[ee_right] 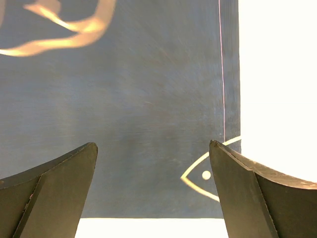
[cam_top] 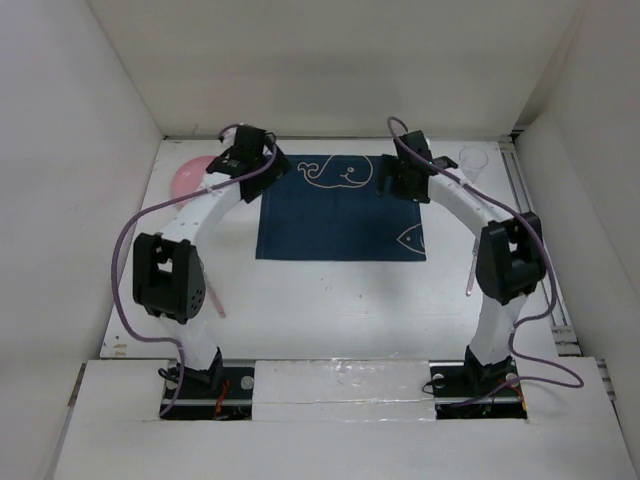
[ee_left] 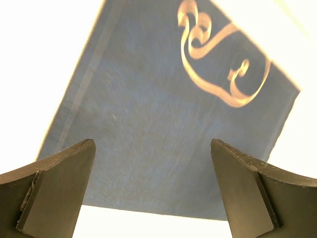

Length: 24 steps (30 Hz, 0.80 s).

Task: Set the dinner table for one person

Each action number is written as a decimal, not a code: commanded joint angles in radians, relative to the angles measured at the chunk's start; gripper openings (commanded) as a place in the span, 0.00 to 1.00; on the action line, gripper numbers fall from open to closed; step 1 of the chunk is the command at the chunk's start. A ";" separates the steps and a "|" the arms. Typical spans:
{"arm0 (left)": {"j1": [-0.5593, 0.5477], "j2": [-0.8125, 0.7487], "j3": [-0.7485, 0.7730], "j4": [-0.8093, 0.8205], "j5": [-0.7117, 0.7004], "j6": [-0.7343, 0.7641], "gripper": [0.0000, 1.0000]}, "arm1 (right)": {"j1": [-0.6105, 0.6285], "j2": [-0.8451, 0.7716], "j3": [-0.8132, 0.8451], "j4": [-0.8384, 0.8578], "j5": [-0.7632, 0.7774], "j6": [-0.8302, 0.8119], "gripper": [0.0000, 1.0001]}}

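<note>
The dinner table (cam_top: 330, 300) is a wide white tabletop with white walls on three sides. A dark-blue placemat (cam_top: 340, 215) with white whale and fish outlines lies flat in its middle. My left gripper (cam_top: 258, 163) hovers over the placemat's far left corner, open and empty. In the left wrist view the left gripper (ee_left: 152, 144) has blue cloth (ee_left: 148, 99) between its spread fingers. My right gripper (cam_top: 402, 180) hovers over the far right corner, open and empty. In the right wrist view the right gripper (ee_right: 153, 144) is above the cloth (ee_right: 138, 99) beside the fish outline.
A pink plate (cam_top: 188, 176) lies at the far left, partly hidden by the left arm. A clear cup (cam_top: 473, 160) stands at the far right. A pink utensil (cam_top: 214, 300) lies near the left arm and another (cam_top: 470, 270) near the right arm.
</note>
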 commanded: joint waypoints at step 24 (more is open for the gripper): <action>0.600 0.312 0.268 -0.190 -0.008 -0.032 0.94 | 0.258 -0.681 -0.410 0.309 -0.222 -0.060 1.00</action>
